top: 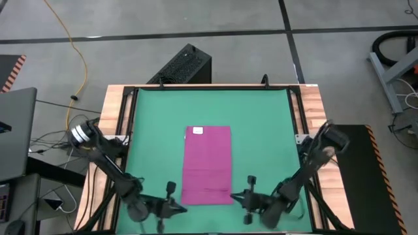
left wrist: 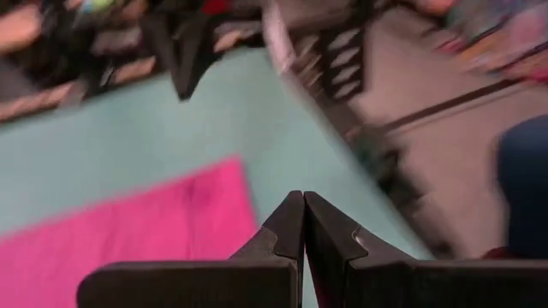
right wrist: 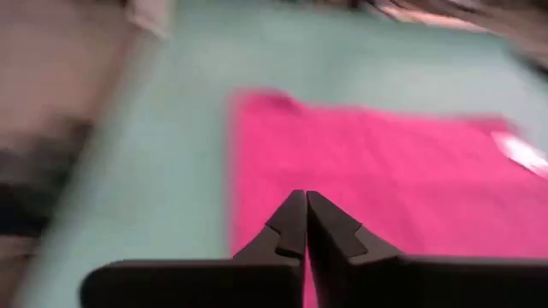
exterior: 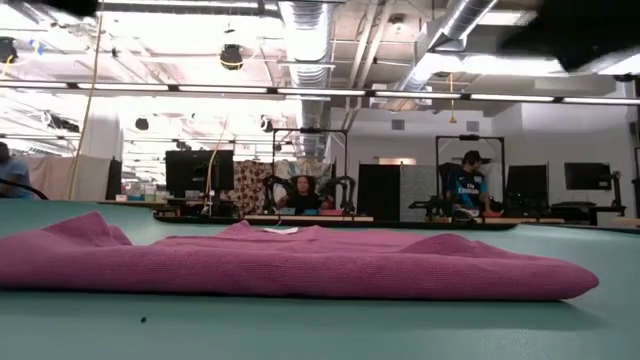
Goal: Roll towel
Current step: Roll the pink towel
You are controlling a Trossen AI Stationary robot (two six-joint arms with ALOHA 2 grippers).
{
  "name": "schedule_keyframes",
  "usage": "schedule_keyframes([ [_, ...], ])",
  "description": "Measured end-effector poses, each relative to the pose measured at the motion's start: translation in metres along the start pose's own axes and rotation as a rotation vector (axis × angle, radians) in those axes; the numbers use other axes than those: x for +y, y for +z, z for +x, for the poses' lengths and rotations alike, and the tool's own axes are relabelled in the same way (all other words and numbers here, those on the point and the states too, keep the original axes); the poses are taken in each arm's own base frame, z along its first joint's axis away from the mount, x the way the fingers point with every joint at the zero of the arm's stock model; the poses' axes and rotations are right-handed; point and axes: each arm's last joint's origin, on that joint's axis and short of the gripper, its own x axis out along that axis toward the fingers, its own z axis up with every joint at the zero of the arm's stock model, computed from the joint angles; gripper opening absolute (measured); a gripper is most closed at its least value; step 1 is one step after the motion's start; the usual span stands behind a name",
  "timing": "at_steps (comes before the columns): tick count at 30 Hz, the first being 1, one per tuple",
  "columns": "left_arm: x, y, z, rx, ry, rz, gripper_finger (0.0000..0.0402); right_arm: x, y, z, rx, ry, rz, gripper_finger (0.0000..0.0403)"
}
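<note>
Soft, nubbly cloth towel [top: 208,163] on smooth matt green mat [top: 261,130]

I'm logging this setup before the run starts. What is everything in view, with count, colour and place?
towel: one, magenta-purple, lying flat at the middle of the mat, long side running front to back, near edge bunched a little.
tag: one, white, on the towel's far end.
mat: one, green, covering the table top.
table: one, wooden edges with a black frame.
black box: one, on the floor behind the table.
yellow cable: one, on the floor at far left.
people: at least two, seated far off in the room behind.
left gripper: one, dark, near the towel's near-left corner, fingers shut.
right gripper: one, dark, near the near-right corner, fingers shut.
</note>
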Motion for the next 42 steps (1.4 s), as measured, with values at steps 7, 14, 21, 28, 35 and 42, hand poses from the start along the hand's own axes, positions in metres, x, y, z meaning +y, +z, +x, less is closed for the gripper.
schedule_keyframes([
  [7,0.062,0.015,-0.06,-0.213,-0.175,-0.187,0.0,-0.089,-0.011,-0.025,-0.328,0.234,0.234,0.0015],
  [14,0.078,-0.018,-0.069,-0.194,-0.111,-0.344,0.0,-0.07,-0.021,-0.011,-0.239,0.215,0.185,0.0011],
  [21,0.048,-0.034,-0.04,-0.136,-0.092,-0.303,0.0,-0.036,-0.034,0.03,-0.103,0.166,0.135,0.001],
  [28,0.032,-0.058,-0.019,-0.142,-0.092,-0.295,0.0,-0.027,-0.052,0.044,-0.045,0.159,0.198,0.0009],
  [35,0.027,-0.073,-0.005,-0.066,-0.074,-0.302,0.0,-0.025,-0.054,0.043,-0.023,0.16,0.253,0.0009],
  [42,0.02,-0.083,0.01,0.087,0.044,-0.226,0.0,-0.027,-0.06,0.043,0.029,0.132,0.27,0.0009],
])
